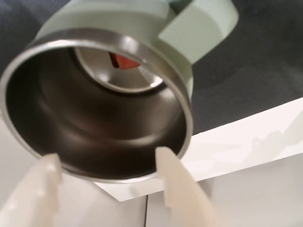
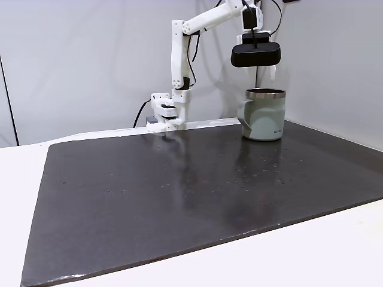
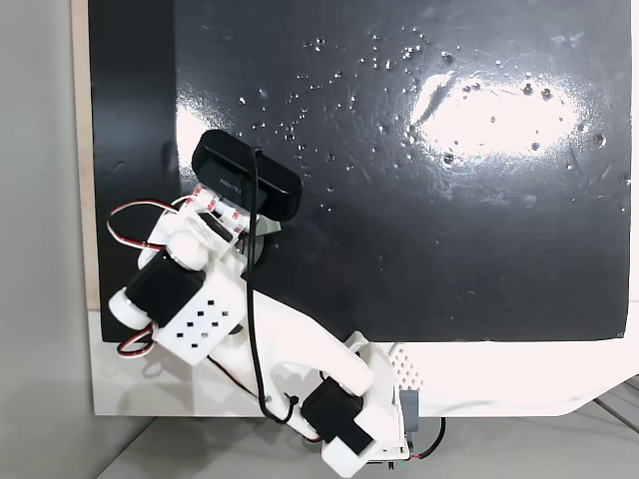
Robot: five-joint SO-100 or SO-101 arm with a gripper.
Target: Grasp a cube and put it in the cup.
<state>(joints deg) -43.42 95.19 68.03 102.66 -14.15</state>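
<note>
We are hovering over the cup (image 1: 102, 101).
Our gripper (image 1: 106, 182) is hanging with fingers spread, holding nothing; the cube (image 1: 124, 62) is lying inside.

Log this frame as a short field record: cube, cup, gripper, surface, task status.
cube: small reddish-brown cube lying on the steel bottom inside the mug
cup: sage grey-green insulated mug with steel rim and side handle, upright on the mat
gripper: white two-finger gripper above the mug's mouth, jaws apart, holding nothing
surface: dark glossy mat on a white table
task status: cube looks delivered
</note>
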